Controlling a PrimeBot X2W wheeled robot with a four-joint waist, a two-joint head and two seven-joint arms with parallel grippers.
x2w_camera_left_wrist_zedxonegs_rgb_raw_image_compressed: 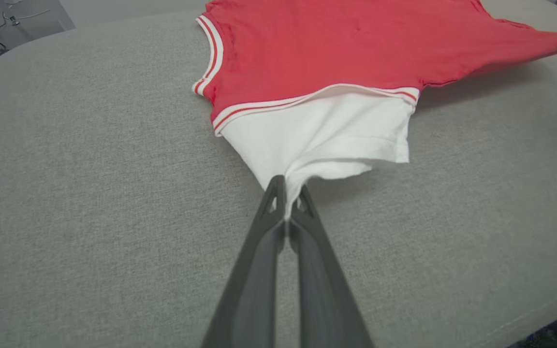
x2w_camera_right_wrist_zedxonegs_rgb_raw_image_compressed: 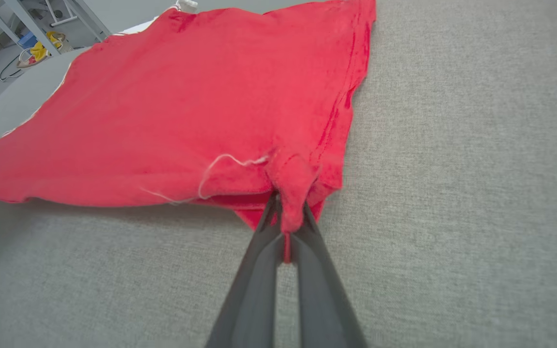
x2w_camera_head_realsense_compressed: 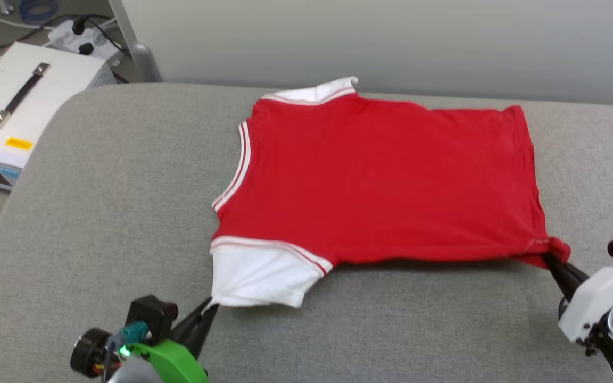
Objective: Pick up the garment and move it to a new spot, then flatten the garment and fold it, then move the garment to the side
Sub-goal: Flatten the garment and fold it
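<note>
The garment [x2w_camera_head_realsense_compressed: 381,181], a small red shirt with white sleeves and striped trim, is spread plain side up on the grey padded table [x2w_camera_head_realsense_compressed: 99,223]; no print shows. My left gripper [x2w_camera_head_realsense_compressed: 212,306] is shut on the edge of the near white sleeve [x2w_camera_left_wrist_zedxonegs_rgb_raw_image_compressed: 327,130], with cloth pinched between the tips of the left gripper [x2w_camera_left_wrist_zedxonegs_rgb_raw_image_compressed: 288,191]. At the near right, my right gripper [x2w_camera_head_realsense_compressed: 551,258] is shut on the red hem corner, which bunches between the tips of the right gripper [x2w_camera_right_wrist_zedxonegs_rgb_raw_image_compressed: 285,212]. The near edge of the garment [x2w_camera_right_wrist_zedxonegs_rgb_raw_image_compressed: 172,111] hangs slightly off the table between the two grips.
A white equipment case [x2w_camera_head_realsense_compressed: 24,101] with a black handle stands on the floor beyond the table's left edge, beside a power strip with cables [x2w_camera_head_realsense_compressed: 80,34]. A pale wall runs behind the table. Bare grey table lies left and near of the shirt.
</note>
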